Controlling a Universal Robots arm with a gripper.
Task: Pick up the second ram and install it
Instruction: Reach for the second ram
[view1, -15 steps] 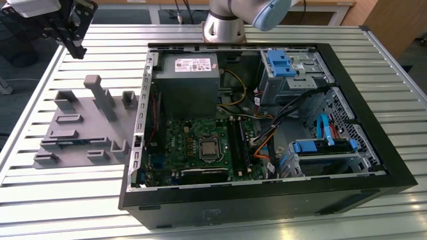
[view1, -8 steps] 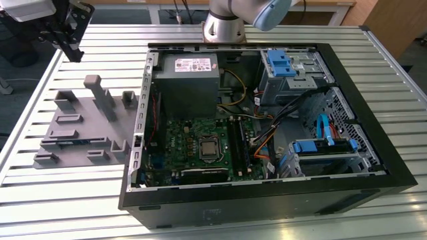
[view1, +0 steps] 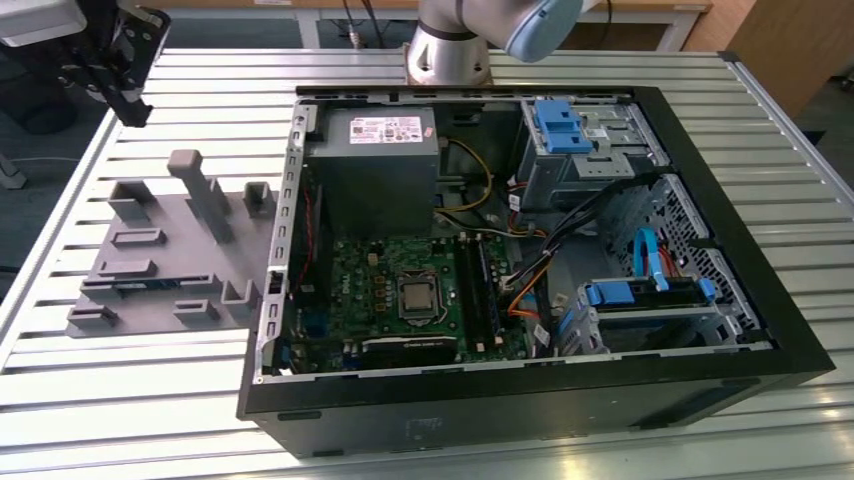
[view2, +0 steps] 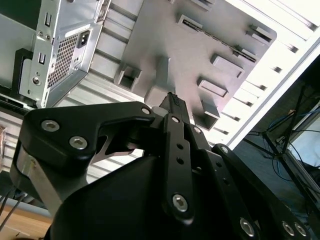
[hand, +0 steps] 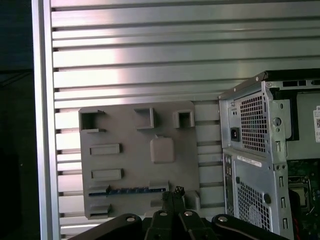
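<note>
Black gripper (hand: 176, 192) linkage sits closest to the lens in both wrist views; the 2 finger tips meet at a point with no gap visible between them and nothing held, so I read the jaws as closed and empty. In the exterior view the gripper (view1: 130, 112) hangs high over the far corner of the slatted aluminium table (view1: 134, 400), on that view's left, well above the work.

Grey plastic holder tray (hand: 137, 160) lies flat on the table, just beside the open black computer case (view1: 534, 260). Second ram, a thin blue-green memory stick (hand: 127, 190), stands on edge in 1 long slot near the tray edge; the exterior view shows it as a thin blue-green line (view1: 130, 284) in the tray's near rows.

Judgement: approach phase, pick not yet made. To do it well, the jaws would need opening before descent, lined up across the stick's thin faces, centred along its length, and brought straight down, since a skewed grasp could bind it in the slot.
</note>
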